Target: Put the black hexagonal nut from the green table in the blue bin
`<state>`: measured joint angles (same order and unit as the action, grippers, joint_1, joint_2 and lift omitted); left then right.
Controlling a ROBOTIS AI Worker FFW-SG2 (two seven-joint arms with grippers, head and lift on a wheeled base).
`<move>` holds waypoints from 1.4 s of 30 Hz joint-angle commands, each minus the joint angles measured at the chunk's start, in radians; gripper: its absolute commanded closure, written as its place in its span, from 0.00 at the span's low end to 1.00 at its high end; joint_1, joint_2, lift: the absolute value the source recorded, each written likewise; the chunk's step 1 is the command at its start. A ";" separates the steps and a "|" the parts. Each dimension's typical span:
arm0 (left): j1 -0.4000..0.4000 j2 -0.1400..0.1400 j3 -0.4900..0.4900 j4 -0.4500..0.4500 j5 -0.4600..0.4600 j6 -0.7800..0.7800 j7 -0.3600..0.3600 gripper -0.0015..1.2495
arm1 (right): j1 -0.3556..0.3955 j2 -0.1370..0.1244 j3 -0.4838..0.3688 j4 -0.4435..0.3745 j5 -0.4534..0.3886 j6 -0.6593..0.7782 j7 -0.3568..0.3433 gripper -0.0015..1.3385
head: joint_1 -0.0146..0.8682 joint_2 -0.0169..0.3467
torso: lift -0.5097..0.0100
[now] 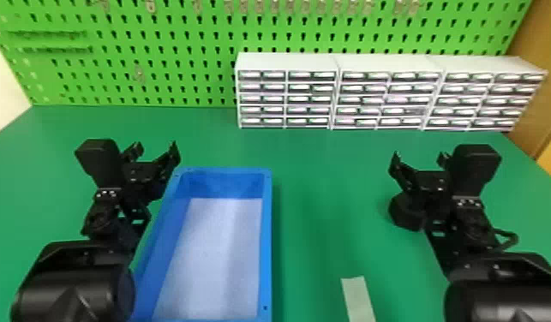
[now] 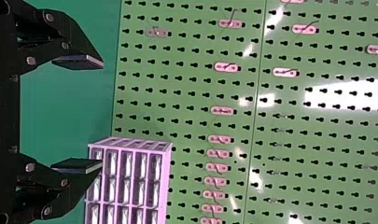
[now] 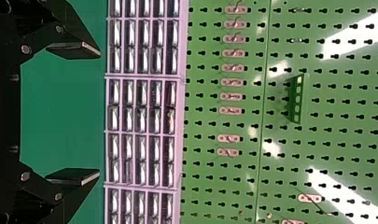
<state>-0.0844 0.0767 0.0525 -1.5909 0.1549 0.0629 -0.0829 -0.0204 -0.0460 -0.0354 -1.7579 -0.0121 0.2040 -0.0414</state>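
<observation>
Hanging open, the right gripper (image 1: 420, 158) has nothing between its fingers, and the black hexagonal nut (image 1: 406, 213) lies on the green table (image 1: 312, 150), partly hidden by that arm, to the right of the blue bin (image 1: 268, 240). The left gripper (image 1: 155, 147), also spread and holding nothing, is by the bin's far left corner. Picking up the nut looks like the step in hand: the right arm should draw back over it, straddle two opposite flats, descend straight and squeeze evenly. A corner grip could twist it loose; lift above the rim before crossing.
</observation>
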 commanded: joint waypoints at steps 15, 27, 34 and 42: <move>-0.003 0.000 0.001 0.000 -0.001 0.000 -0.012 0.40 | -0.003 0.006 -0.003 0.000 0.000 0.002 0.000 0.28 | 0.79 0.19 | 0.79; -0.001 0.000 0.009 0.000 0.000 0.000 -0.021 0.40 | -0.026 -0.003 -0.035 -0.048 -0.005 0.140 0.002 0.28 | 0.79 0.19 | 0.79; 0.000 0.000 0.013 0.000 -0.001 0.000 -0.024 0.40 | -0.102 -0.051 -0.106 -0.137 -0.022 0.485 0.002 0.28 | 0.79 0.19 | 0.79; -0.001 0.000 0.012 0.000 -0.006 0.000 -0.024 0.40 | -0.197 -0.117 -0.172 -0.141 -0.040 0.818 0.023 0.28 | 0.79 0.19 | 0.79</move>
<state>-0.0851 0.0767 0.0652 -1.5908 0.1518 0.0629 -0.1074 -0.1757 -0.1344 -0.1781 -1.8980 -0.0435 0.8668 -0.0202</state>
